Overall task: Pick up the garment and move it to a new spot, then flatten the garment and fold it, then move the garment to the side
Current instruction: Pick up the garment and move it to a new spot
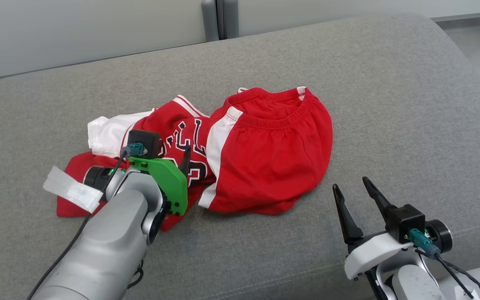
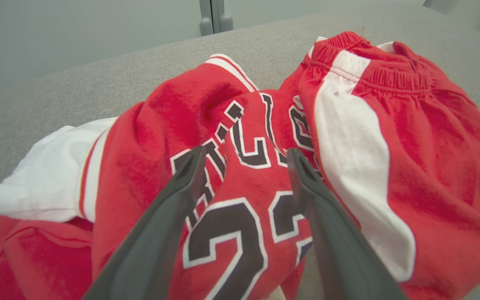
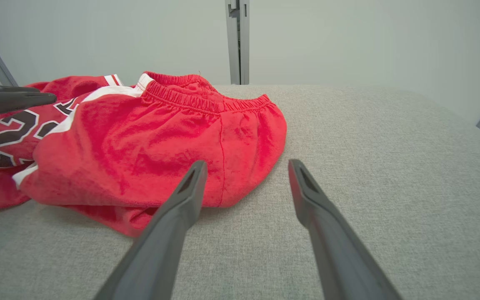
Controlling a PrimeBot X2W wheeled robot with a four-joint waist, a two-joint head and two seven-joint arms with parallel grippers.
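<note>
A: Where's the garment (image 1: 265,158)?
B: Heaped and crumpled on the grey cushion (image 1: 390,104), with bare cushion all round it. Red with a white side stripe. Elastic waistband (image 1: 273,118) on its far side, white part (image 1: 106,135) poking out on its left.
A: Left jaws?
B: Wide apart, right over the garment's left half, straddling the number print (image 2: 223,246). They grip nothing. Can't tell if the tips touch the cloth.
A: Right jaws?
B: Also spread and empty, just off the garment's near right edge, pointing at the hem.
A: Step?
B: The first one, I'd say: the pickup. The garment isn't lifted, flattened or folded.
A: How to do it well?
B: My read: push the left jaws down into the raised ridge at the print, not onto flat cloth, so they pinch a real fold. Take several layers, or one layer lifts and the rest trails. Close fully before rising. Go straight up until the garment clears the cushion, then carry.
A: Should the right arm help?
B: Probably. Take the garment's near right hem so it hangs spread, which makes it easier to flatten. Risks: soft cloth slipping out, or pinching the cushion fabric too.
</note>
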